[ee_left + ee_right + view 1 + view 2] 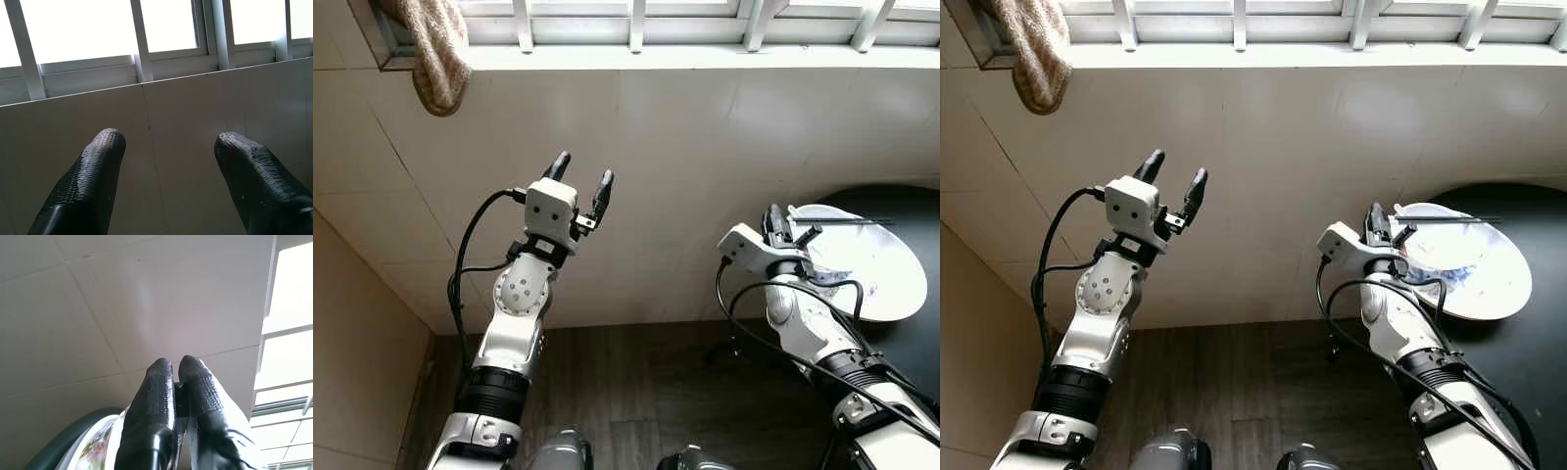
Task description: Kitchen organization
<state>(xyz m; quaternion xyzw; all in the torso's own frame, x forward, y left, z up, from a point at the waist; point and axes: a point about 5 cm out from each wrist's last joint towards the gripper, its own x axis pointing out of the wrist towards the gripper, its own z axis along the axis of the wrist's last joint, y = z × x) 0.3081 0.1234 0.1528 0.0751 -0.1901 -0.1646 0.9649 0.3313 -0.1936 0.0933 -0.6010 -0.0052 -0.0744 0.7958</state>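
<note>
A white plate [871,264] with a flower pattern sits over the left edge of a round black table [913,345]. A pair of dark chopsticks [842,221] reaches over the plate's far side. My right gripper [773,215] is shut on the chopsticks above the plate's left rim; in the right wrist view its fingertips [161,369] press together, and the patterned plate [100,445] shows beside them. My left gripper [582,168] is raised in front of the tiled wall, open and holding nothing. Its two fingers [105,147] stand well apart.
A cream tiled wall [705,147] stands straight ahead with a white-framed window [636,20] above it. A beige towel [435,49] hangs at the upper left of the window ledge. Dark wood floor [636,382] lies below, between my arms.
</note>
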